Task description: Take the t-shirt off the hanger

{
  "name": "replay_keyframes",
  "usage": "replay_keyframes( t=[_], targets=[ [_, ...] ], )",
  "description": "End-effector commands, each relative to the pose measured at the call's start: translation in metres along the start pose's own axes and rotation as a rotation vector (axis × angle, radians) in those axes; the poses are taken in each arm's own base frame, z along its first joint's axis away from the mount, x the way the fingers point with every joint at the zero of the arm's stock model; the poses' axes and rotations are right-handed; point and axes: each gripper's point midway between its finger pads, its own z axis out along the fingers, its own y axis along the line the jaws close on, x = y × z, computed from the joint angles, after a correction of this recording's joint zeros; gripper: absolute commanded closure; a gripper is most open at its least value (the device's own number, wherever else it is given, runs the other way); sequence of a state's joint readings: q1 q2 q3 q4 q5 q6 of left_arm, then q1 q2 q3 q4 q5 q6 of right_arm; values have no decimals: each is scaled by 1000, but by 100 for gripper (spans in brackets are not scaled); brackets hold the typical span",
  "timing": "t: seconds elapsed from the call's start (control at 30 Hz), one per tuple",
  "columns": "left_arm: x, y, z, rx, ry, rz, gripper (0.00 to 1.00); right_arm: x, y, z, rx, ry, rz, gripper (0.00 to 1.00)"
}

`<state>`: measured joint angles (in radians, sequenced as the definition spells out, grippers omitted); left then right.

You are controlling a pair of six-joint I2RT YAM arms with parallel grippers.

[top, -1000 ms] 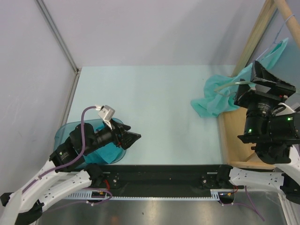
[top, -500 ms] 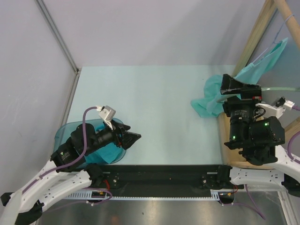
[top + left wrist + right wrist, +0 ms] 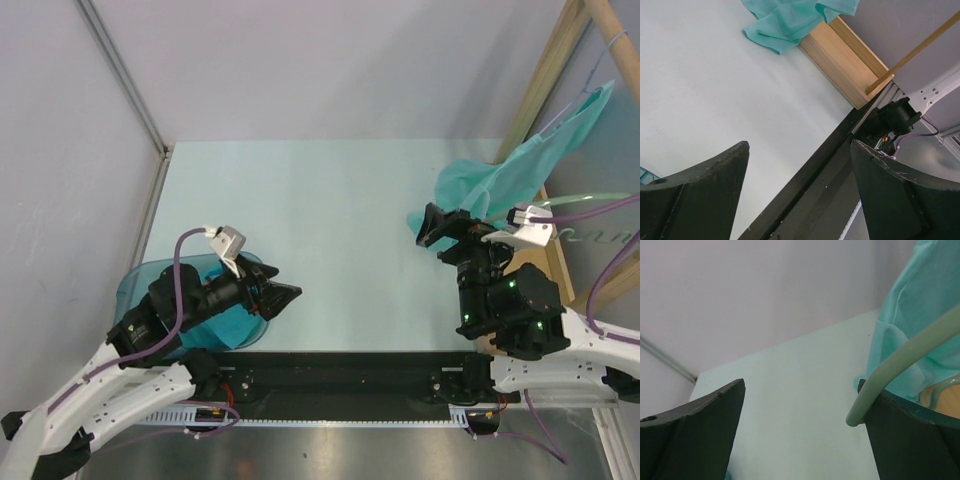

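The teal t-shirt [image 3: 495, 180] hangs from the wooden rack [image 3: 545, 70] at the right, its lower part bunched on the table. A pale green hanger [image 3: 585, 198] shows as a thin arc beside it. My right gripper [image 3: 445, 225] is open, high over the table at the shirt's near-left edge. In the right wrist view the hanger's rounded end [image 3: 900, 367] lies against the right finger [image 3: 910, 440], not between the jaws [image 3: 801, 385], with the t-shirt [image 3: 920, 315] behind. My left gripper [image 3: 285, 295] is open and empty at the near left; its view [image 3: 799, 145] shows the t-shirt [image 3: 790, 20] far off.
A blue tub [image 3: 135, 285] holding teal cloth sits under the left arm at the near-left corner. The rack's wooden base [image 3: 500, 300] runs along the table's right edge, also in the left wrist view [image 3: 845, 60]. A black rail [image 3: 340, 365] borders the near edge.
My right arm has swung down from the rack and leftward, so its gripper is now above and beside the shirt's bunched end. The left arm has not moved.
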<state>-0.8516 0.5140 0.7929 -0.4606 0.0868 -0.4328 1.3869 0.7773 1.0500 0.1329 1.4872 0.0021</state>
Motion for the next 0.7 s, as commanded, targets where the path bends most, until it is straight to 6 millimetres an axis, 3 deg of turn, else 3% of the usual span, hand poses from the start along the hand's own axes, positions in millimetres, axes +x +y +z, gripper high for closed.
replay_keyframes(
  t=[0.0, 0.13, 0.2, 0.33, 0.43, 0.5, 0.53, 0.57, 0.63, 0.67],
  targets=[
    [-16, -14, 5, 62, -27, 44, 13, 6, -39, -22, 132, 68, -163, 0],
    [-14, -12, 9, 56, -12, 56, 12, 27, -29, -37, 12, 112, -176, 0],
    [-9, -10, 11, 52, 0, 50, 12, 38, -33, -38, 12, 109, -139, 0],
    [-1, -10, 12, 61, 18, 36, 12, 41, -48, -34, 23, 113, 11, 1],
    [-2, -17, 14, 101, 23, 32, 12, 35, -70, -26, 62, 80, 158, 0],
    [-11, -34, 14, 183, 7, 44, 11, 28, -73, -23, 25, 76, 237, 0],
    [-13, -40, 17, 208, 15, 45, 12, 29, -78, -22, 13, 63, 204, 0],
    [-22, -48, 19, 244, -5, 51, 12, 17, -74, -21, 1, 66, 361, 0],
    [-31, -66, 25, 325, 7, 61, 14, 12, -76, -19, -19, 58, 395, 0],
    [-40, -75, 27, 365, -14, 67, 16, 0, -74, -18, -11, 56, 519, 0]
  ],
)
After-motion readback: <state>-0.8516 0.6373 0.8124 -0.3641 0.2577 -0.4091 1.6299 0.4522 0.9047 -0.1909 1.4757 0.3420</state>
